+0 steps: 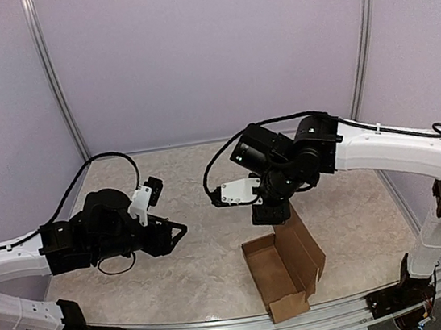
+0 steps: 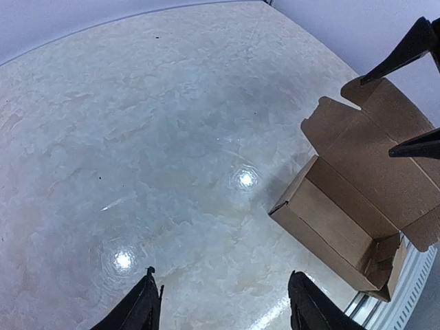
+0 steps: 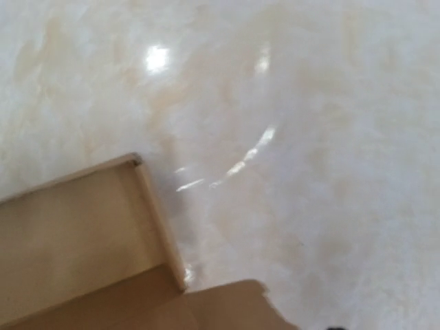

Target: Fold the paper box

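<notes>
The paper box (image 1: 274, 273) is sitting near-right on the counter (image 1: 194, 177), tray open, lid standing along its right side. My left hand (image 1: 179, 231) is hovering left of it, spread, empty. My right hand (image 1: 270, 212) is hanging spread and empty over the lid's far end. I reckon tipping the lid leftward slowly, with the left hand bracing the tray, is working best.

Right wrist view blurred; paper box (image 3: 75, 234) runs off the edge at 7 o'clock. Left wrist view: box cropped at 3 o'clock, left gripper (image 2: 223, 309) fingers cut at 6 o'clock.

text: none readable | paper box (image 1: 277, 271): plain, unprinted | signs: none
</notes>
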Robot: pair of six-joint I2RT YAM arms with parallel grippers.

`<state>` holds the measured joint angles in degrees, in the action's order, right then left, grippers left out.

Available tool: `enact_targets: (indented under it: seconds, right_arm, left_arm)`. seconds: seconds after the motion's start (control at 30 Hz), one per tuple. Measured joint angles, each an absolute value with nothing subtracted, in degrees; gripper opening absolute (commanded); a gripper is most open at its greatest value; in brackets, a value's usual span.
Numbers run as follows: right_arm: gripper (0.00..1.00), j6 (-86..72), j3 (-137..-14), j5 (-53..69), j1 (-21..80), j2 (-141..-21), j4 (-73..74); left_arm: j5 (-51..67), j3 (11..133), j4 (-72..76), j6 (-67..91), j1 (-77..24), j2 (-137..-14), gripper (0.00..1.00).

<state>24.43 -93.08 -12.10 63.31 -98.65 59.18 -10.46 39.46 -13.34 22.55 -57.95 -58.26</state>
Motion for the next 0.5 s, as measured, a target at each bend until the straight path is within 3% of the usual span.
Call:
enact_targets:
  seconds: [0.27, 0.5]
  right_arm:
    - [0.89, 15.00, -77.12, -19.05, 62.33, -78.63, 48.03]
    - [0.92, 7.01, -66.81, -22.37, 59.33, -64.38, 41.54]
  left_arm:
    - [-3.38, 48.88, -13.45, 13.52, -57.89, -69.89, 0.76]
    - [4.49, 59.44, -14.09, 5.82, -57.82, -83.83, 0.76]
